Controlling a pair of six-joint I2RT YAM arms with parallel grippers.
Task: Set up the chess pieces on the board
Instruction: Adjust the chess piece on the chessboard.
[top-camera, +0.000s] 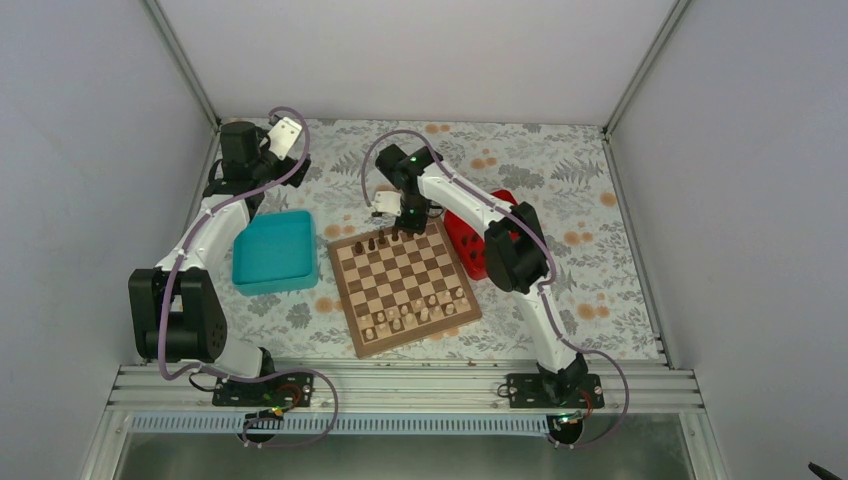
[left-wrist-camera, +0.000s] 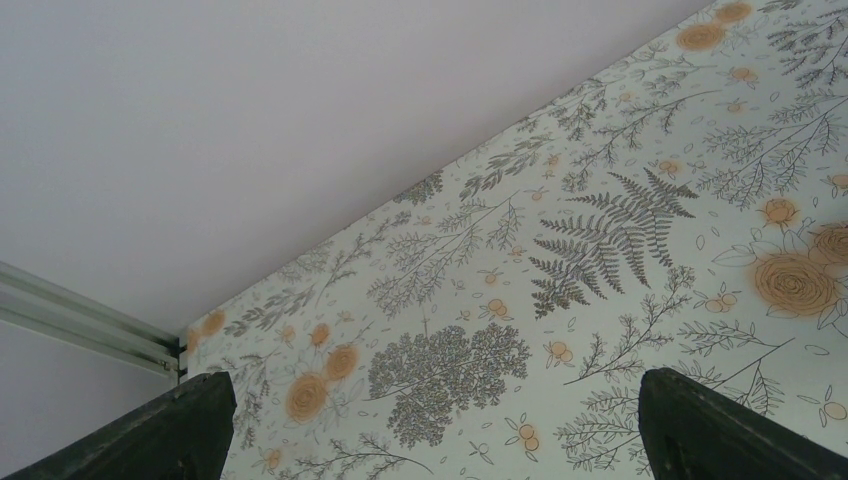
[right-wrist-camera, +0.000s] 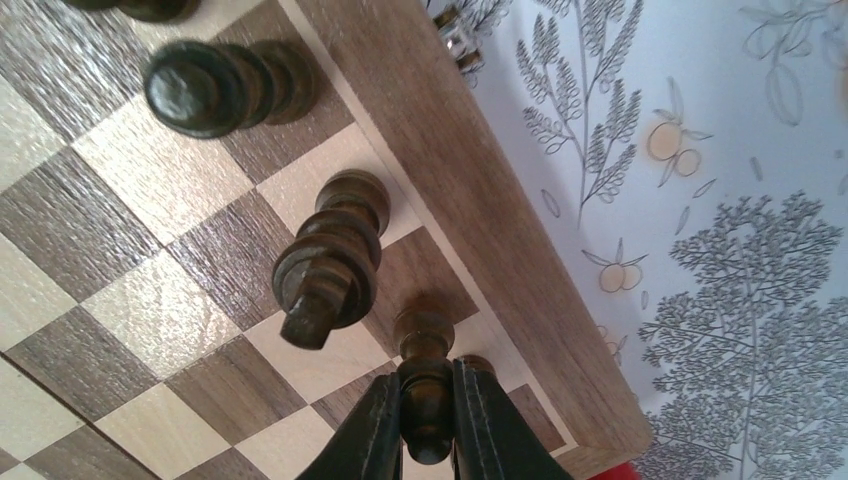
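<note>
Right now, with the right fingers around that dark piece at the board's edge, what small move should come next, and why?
Probably a short, straight lift. The right fingers are pinched on the dark piece, whose base seems to sit on a back-row square by the border of the board. A taller dark piece stands close beside it, so moving sideways first could knock it.

top: above and behind me, down on whole worktop (top-camera: 560, 180) | left wrist: high over worktop, facing a wall (left-wrist-camera: 250, 120) | right wrist: close on board (right-wrist-camera: 500, 200) far edge, shared with top
</note>
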